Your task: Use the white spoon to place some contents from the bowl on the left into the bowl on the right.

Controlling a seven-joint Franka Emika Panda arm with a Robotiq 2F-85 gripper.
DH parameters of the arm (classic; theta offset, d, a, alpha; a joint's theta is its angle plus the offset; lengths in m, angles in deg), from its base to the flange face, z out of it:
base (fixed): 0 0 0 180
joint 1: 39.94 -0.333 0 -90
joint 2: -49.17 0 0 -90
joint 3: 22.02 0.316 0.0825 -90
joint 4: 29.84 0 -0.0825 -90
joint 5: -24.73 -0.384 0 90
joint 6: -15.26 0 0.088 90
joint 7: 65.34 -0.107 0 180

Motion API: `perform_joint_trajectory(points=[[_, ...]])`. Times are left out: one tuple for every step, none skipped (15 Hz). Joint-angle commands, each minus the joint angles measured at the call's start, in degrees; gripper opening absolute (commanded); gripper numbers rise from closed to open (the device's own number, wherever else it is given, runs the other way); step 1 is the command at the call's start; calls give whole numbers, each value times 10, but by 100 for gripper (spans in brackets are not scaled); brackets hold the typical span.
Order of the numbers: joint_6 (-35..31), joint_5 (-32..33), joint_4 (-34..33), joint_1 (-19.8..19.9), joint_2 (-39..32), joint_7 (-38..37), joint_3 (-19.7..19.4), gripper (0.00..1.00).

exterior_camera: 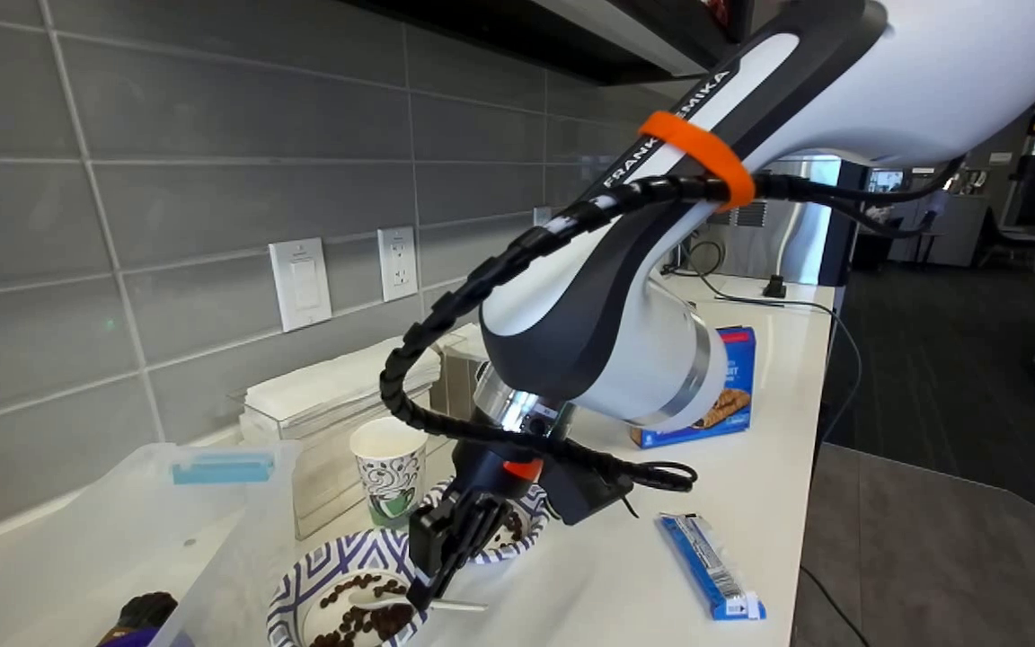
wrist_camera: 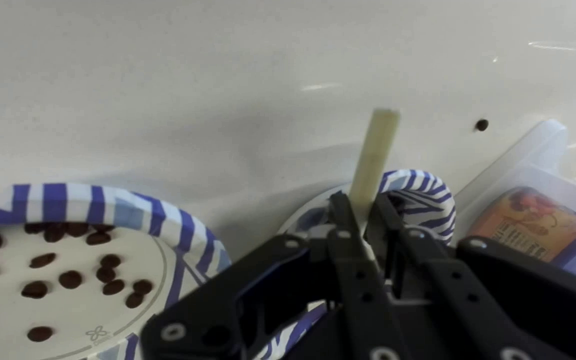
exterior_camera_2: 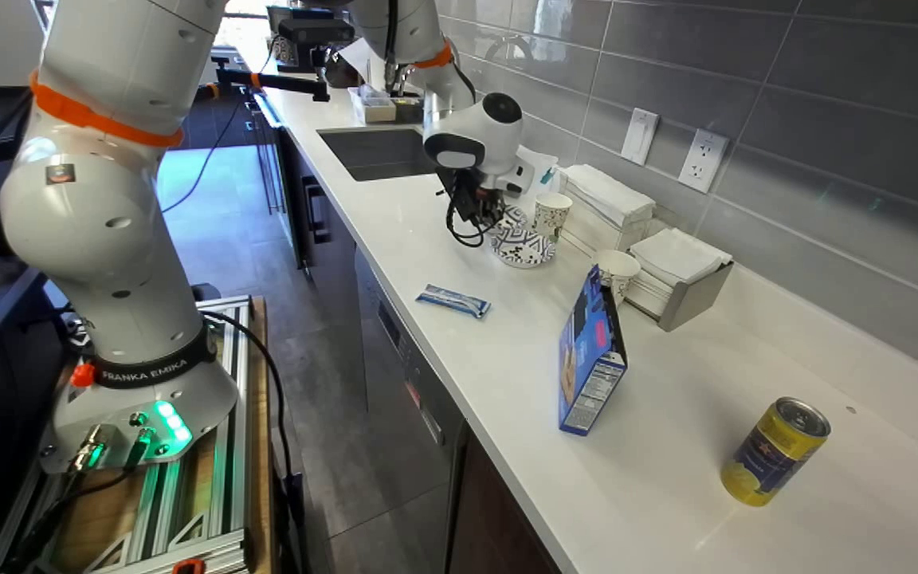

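White spoon (wrist_camera: pixel 377 150) held by its handle, jaws clenched on it; gripper (wrist_camera: pixel 361 202) sits over the near patterned bowl (exterior_camera: pixel 338 553) in an exterior view, spoon head above dark beans (exterior_camera: pixel 392 620), contact unclear. Far patterned bowl (wrist_camera: pixel 80 202) near it, also has beans. Plastic bin (exterior_camera: pixel 243 526) beside near bowl. Wrapped bar (exterior_camera: pixel 711 571) on counter (exterior_camera: pixel 589 584).
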Motion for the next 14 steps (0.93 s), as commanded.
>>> perform_joint_trajectory(points=[[-23, 41, 7, 15, -2, -20, 22, 3], [-24, 51, 9, 15, 0, -20, 26, 3], [-25, 62, 11, 16, 4, -18, 31, 3], [-25, 81, 15, 11, 10, -26, 30, 3], [-25, 96, 18, 11, 14, -29, 34, 3], [-25, 112, 20, 11, 18, -38, 36, 3], [-26, 135, 27, 6, 27, -52, 32, 3], [-27, 155, 35, 4, 36, -67, 30, 3], [-29, 177, 42, 3, 45, -82, 27, 3], [-32, 202, 54, 0, 59, -103, 21, 3], [-37, 225, 65, -2, 72, -120, 15, 3], [-38, 239, 74, 0, 83, -134, 14, 3], [-43, 258, 88, -3, 100, -152, 6, 3], [-49, 278, 102, -7, 115, -171, -3, 3]])
